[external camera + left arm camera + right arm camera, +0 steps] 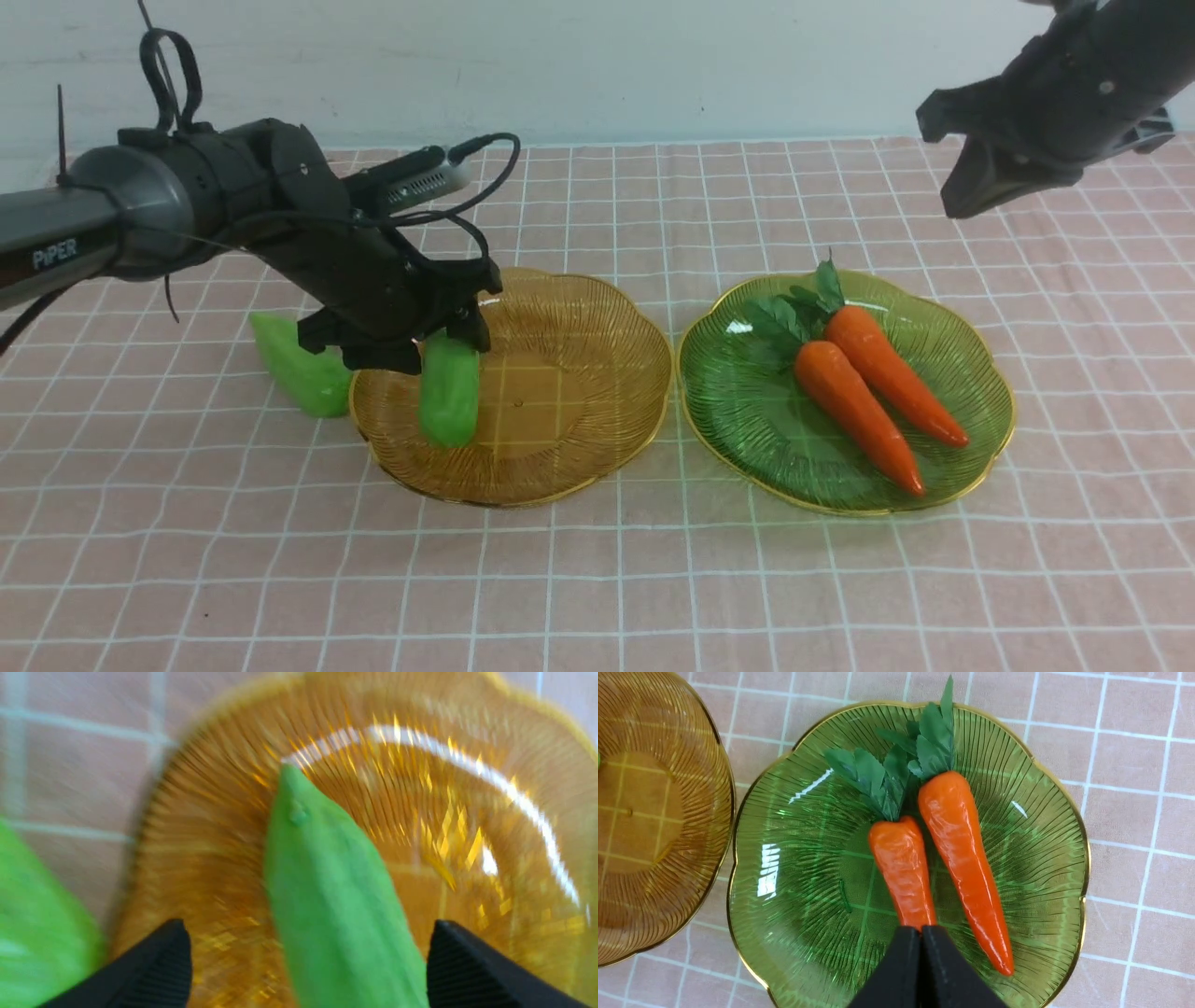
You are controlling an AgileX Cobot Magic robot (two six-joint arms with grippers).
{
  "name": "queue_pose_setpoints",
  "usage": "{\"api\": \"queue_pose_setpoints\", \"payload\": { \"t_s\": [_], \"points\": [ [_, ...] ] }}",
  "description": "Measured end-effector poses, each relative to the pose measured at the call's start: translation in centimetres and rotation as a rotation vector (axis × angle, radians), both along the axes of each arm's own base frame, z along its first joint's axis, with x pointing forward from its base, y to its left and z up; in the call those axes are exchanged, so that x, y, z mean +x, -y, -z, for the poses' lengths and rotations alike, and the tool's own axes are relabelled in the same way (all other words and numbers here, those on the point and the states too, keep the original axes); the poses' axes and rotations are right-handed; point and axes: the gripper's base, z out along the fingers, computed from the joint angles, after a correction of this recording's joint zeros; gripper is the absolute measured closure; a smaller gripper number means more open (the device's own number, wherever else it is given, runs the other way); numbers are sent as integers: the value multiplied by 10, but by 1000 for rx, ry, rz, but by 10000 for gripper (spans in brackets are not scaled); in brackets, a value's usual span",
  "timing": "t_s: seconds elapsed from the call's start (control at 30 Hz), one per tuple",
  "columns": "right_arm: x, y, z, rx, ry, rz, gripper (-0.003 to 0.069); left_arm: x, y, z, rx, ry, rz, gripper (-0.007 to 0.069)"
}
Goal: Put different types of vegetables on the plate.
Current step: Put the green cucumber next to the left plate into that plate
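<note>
Lift the left gripper (425, 347) straight up off the amber plate (644, 355), jaws left spread wide as now, with a gap only on the left side of the green gourd (448, 397) lying between them on the plate's left part. Skip any sideways sweep, to avoid nudging that gourd over the rim. Then go for the second gourd (299, 369), down on the desk (597, 579) just beside the amber plate's left rim. Take it across the middle rather than by a tapered end, as a guard against likely slipping on glossy plastic. Leave the right gripper (962, 201) parked high above the green plate (991, 411), pinched shut on nothing, well apart from the two carrots (854, 411) lying side by side there.

Look to the left wrist view for the clear gap between the left pad and gourd, hidden in the front view by the gripper's own body. Look to the front view for both arms' heights and the whole layout. Turn to the right wrist view for the shut jaws and the carrots' overlapping leafy tops.
</note>
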Motion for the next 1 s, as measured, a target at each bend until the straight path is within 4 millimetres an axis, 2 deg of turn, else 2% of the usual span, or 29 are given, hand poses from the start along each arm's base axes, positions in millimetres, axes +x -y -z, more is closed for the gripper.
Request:
{"api": "queue_pose_setpoints", "payload": {
  "t_s": [0.03,0.17,0.27,0.33,0.47,0.6,0.7,0.8,0.9,0.97,1.0],
  "points": [
    [0,0,0,0,0,0,674,3,-7,-5,-4,7,-18,3],
    [0,1,0,-7,1,0,674,12,-61,-13,24,13,-147,-24],
    [0,1,0,-7,1,0,674,13,-97,-4,41,-36,-275,-22],
    [0,1,0,-8,1,-1,674,15,-110,10,42,-76,-328,-6],
    [0,1,0,-10,2,-2,674,20,-113,34,29,-122,-357,46],
    [0,1,0,-11,2,-2,674,27,-107,44,-41,-120,-383,160],
    [0,1,0,-12,2,-2,674,29,-105,42,-32,-106,-325,277],
    [0,2,0,-23,4,-2,674,28,-104,37,-3,-118,-238,340],
    [0,3,1,-40,6,-2,674,27,-103,17,14,-118,-172,348],
    [1,3,1,-43,7,-2,674,26,-100,-17,22,-69,-129,349],
    [1,4,1,-44,7,-2,674,24,-93,-40,22,-33,-95,349]
  ]
}}
